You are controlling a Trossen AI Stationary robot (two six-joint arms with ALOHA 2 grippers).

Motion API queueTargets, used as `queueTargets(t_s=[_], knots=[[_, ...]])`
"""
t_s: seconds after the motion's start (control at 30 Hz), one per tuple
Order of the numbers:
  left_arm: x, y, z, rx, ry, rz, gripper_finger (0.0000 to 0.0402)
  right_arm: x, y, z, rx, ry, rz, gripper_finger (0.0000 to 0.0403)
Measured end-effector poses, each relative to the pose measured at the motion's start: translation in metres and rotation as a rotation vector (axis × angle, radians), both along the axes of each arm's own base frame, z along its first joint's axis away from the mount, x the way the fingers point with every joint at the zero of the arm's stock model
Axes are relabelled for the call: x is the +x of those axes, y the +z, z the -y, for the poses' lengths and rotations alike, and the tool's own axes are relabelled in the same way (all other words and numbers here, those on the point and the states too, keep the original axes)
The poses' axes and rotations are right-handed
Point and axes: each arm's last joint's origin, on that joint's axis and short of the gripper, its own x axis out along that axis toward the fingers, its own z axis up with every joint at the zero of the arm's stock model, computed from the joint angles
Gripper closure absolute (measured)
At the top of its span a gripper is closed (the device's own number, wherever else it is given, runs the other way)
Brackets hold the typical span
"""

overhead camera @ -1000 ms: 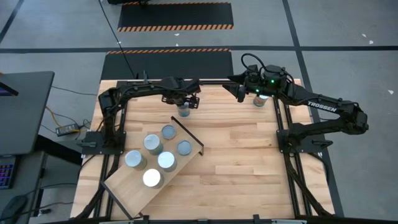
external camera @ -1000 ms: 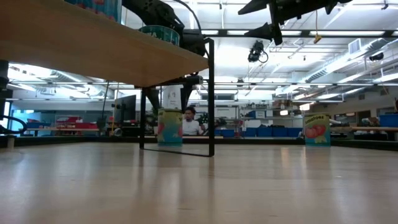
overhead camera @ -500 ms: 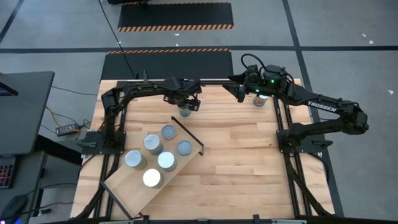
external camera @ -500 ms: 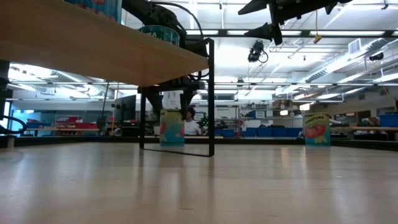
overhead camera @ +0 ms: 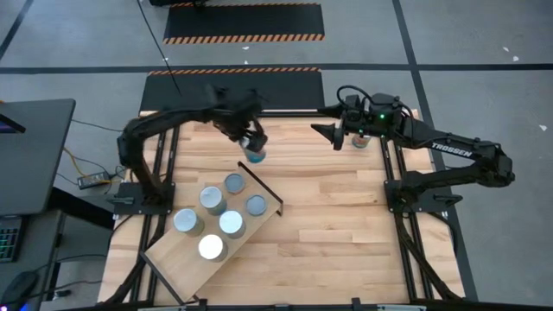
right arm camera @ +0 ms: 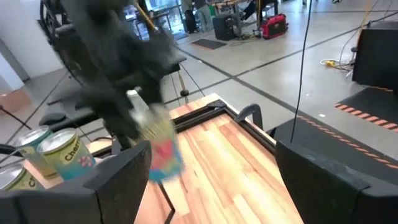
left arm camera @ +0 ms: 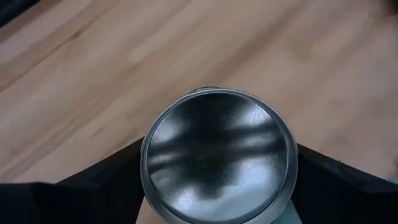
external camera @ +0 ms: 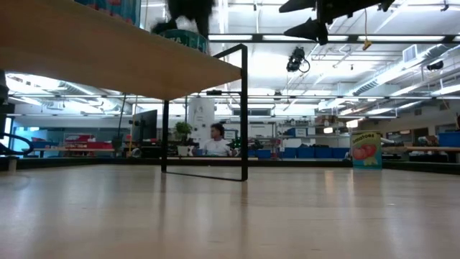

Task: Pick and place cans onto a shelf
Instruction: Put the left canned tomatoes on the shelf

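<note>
My left gripper [overhead camera: 251, 147] is shut on a can [overhead camera: 254, 156] with a shiny silver top [left arm camera: 217, 158], in the air by the shelf's far corner. The shelf [overhead camera: 177, 259] is a light plywood board in a thin black frame [overhead camera: 262, 185], set askew at the table's near left. Several cans [overhead camera: 212, 199] stand upright on it. One more can [overhead camera: 361, 139] stands on the table at the far right [external camera: 364, 150]. My right gripper [overhead camera: 333, 135] is open and empty just left of that can, above the table. My left gripper pinches the can's side wall just under the top rim [left arm camera: 144, 163] between its two fingers [left arm camera: 102, 183], one on each side. The fingers come from above, pointing down. The can is upright and lifted clear of the table.
The butcher-block tabletop [overhead camera: 337, 216] lies bare in the middle and near right. The black arm mounts [overhead camera: 406, 194] stand at both sides. In the low view the shelf's upright black post [external camera: 244, 108] stands in the middle. A person [external camera: 214, 140] sits in the room behind.
My left gripper has gone up with the can, which stood on the table before and now hangs upright, level with the shelf's top; the left arm has swung upward with it.
</note>
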Motion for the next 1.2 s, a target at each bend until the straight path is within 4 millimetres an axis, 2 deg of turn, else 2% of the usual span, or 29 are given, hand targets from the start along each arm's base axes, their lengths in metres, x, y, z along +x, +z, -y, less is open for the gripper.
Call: queueTargets(t_s=[0.07,0.17,0.27,0.33,0.57,0.8,1.0,1.2], knots=[[-0.014,0.033,0.014,0.001,-0.055,0.065,0.0078,0.002,-0.001,-0.001,0.008,0.004,-0.004,0.0054],[-0.031,0.072,0.032,0.006,-0.125,0.178,0.0079,0.003,-0.002,-0.002,0.011,0.012,-0.004,0.0054],[-0.047,0.101,0.051,0.01,-0.216,0.273,0.0079,0.004,-0.002,-0.004,0.027,0.017,-0.003,0.0054],[-0.058,0.112,0.066,0.004,-0.301,0.345,0.0079,0.005,-0.002,-0.005,0.044,0.02,0.002,0.0054],[-0.104,0.131,0.125,-0.091,-0.603,0.432,0.0079,0.009,-0.003,-0.009,0.057,-0.002,0.002,0.0054],[-0.157,0.147,0.175,-0.244,-0.795,0.486,0.0079,0.012,-0.006,-0.013,0.118,-0.087,0.01,0.0054],[-0.184,0.149,0.207,-0.294,-0.839,0.461,0.0079,0.015,-0.008,-0.014,0.162,-0.18,0.022,0.0054],[-0.191,0.142,0.242,-0.337,-0.746,0.388,0.0079,0.014,-0.009,-0.014,0.17,-0.211,0.02,0.0054]])
